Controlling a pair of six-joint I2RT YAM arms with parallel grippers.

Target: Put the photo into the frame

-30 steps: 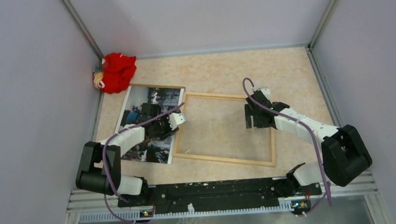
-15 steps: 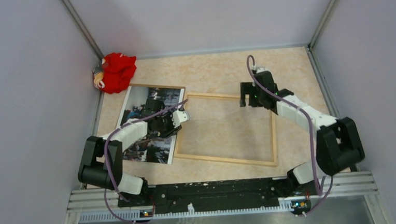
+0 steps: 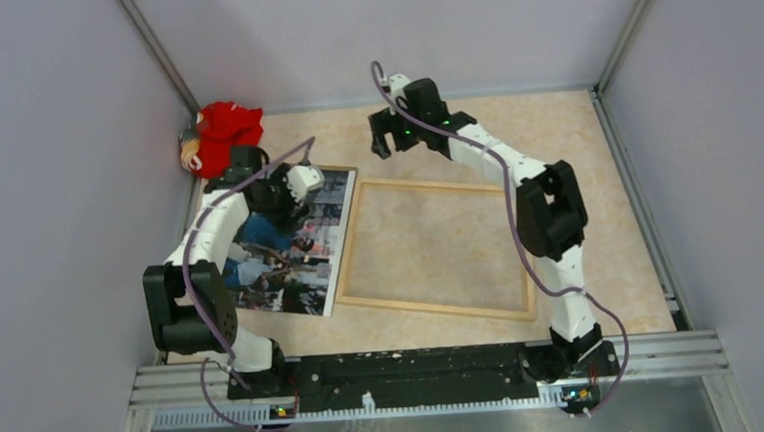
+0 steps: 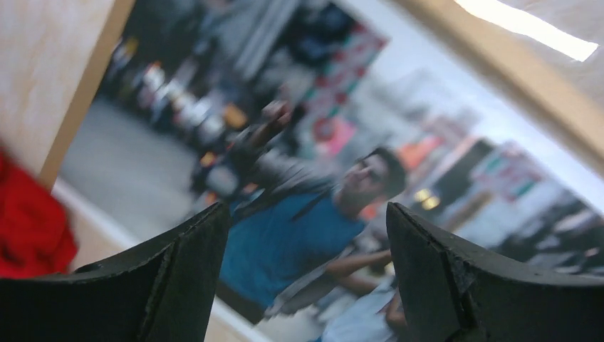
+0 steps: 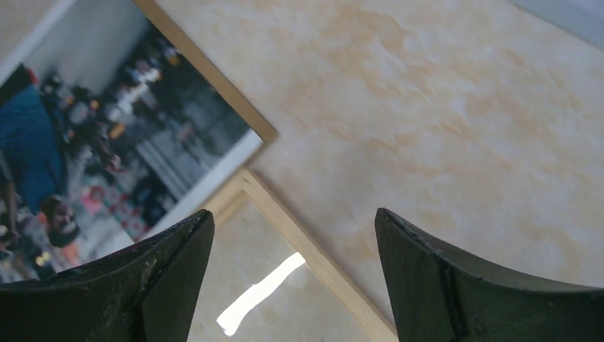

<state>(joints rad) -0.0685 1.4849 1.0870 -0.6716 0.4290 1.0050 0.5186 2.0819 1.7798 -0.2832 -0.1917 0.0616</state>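
Glossy photo (image 3: 305, 259), crowd in blues and greys, white-edged, lies face up just left of the frame (image 3: 434, 308); left pincer (image 4: 306, 210) and right pincer (image 5: 293, 214) both spread apart.

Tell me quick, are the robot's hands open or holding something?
Left gripper: open above the photo, holding nothing.
Right gripper: open over the bare table behind the frame, holding nothing.

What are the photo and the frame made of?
The photo looks like thin glossy paper: flat, printed, with a white border. The frame looks like pale bare wood, judging by its tan bars. Its pane is clear glass or plastic, I cannot tell which: the table shows through and light glints off it.
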